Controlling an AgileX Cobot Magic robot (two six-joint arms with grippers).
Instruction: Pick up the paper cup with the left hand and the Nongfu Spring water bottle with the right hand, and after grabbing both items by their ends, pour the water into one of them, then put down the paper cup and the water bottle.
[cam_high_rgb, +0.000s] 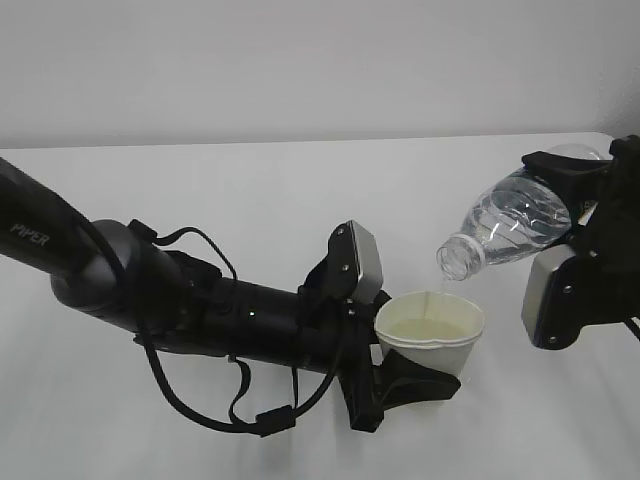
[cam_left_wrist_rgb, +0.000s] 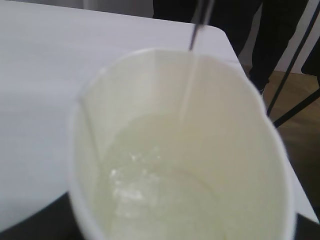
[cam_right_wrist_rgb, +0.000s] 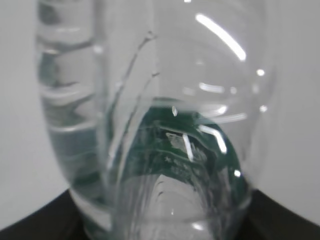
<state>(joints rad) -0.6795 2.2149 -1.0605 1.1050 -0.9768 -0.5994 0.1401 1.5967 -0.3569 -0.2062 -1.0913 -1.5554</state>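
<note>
The paper cup (cam_high_rgb: 430, 335) stands upright, clamped low on its wall by the left hand (cam_high_rgb: 405, 385), water (cam_left_wrist_rgb: 150, 185) pooled inside. The Nongfu Spring water bottle (cam_high_rgb: 510, 225), clamped near its base by the right hand (cam_high_rgb: 590, 215), tilts mouth-down above the far rim (a thin stream falls). Tilt should stay shallow, mouth centred over the cup. The table (cam_high_rgb: 250, 190) offers open room behind; its right edge lies near.

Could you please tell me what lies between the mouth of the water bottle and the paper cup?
A thin stream of water falls from the water bottle into the paper cup; the left wrist view shows it best.
</note>
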